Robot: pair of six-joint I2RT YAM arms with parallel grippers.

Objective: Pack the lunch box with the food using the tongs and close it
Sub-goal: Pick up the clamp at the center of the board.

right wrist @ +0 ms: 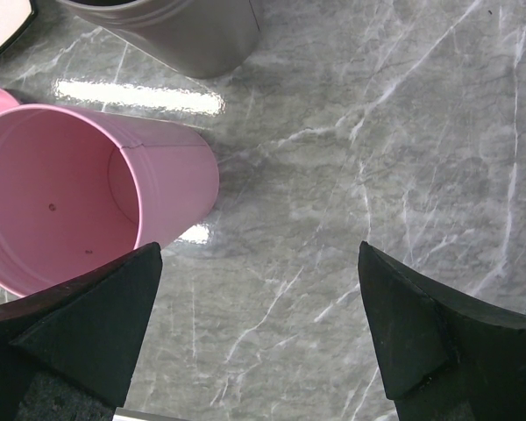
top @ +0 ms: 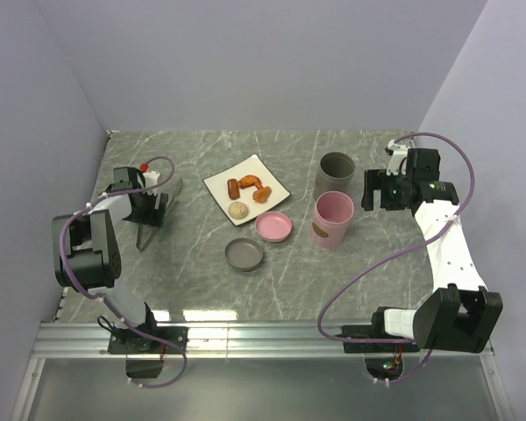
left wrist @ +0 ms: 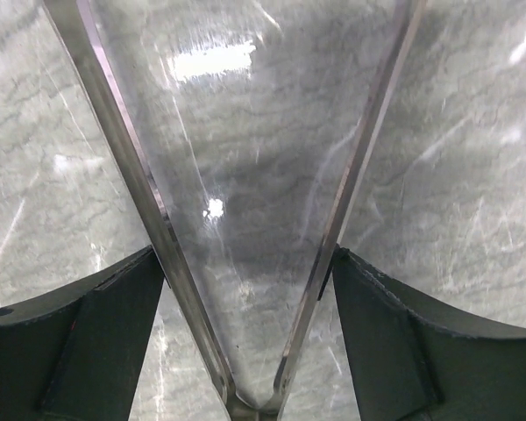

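Jaws of the left gripper [left wrist: 244, 256] clamp the tongs [left wrist: 123, 149]; those of the right gripper [right wrist: 259, 252] gape beside a pink cup [right wrist: 171, 184].

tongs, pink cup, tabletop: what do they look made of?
Tongs: metal, likely stainless steel; thin flat strips with a brushed silvery sheen. Pink cup: plastic or coated metal, can't tell which; matte even pink, thin wall, seam line inside. Tabletop: grey marble look with white veins and glossy glare; could be laminate or printed film.
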